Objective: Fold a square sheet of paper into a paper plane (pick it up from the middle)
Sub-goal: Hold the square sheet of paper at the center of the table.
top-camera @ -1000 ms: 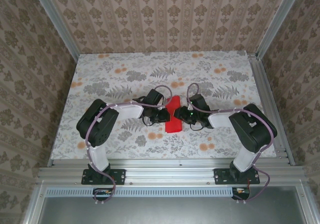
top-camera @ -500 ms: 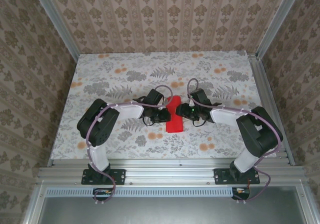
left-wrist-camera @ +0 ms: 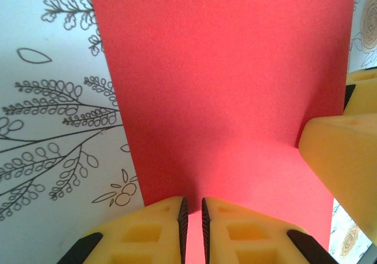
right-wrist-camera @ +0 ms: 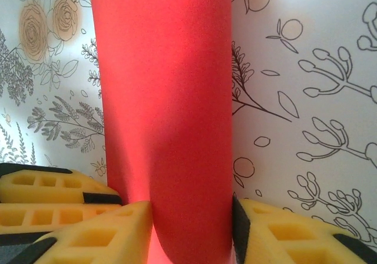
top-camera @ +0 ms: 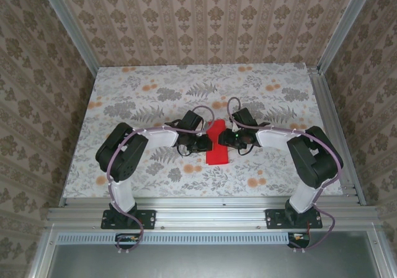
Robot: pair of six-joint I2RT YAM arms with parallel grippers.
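Left claw (left-wrist-camera: 192, 210): jaws almost together, yellow pads over the sheet just inside the left edge of the paper, not pinching it. Right claw (right-wrist-camera: 191, 231): jaws partly apart, one pad on each side of a raised, rounded fold of the same sheet, both pads against it, so it holds the fold. Sheet: bright red, folded into a long narrow strip, lying mid-desk (top-camera: 155, 92) between the two claws, its length running away from the arm bases, broader at the near end. Claws face each other across the strip. Desk cover: pale floral print.
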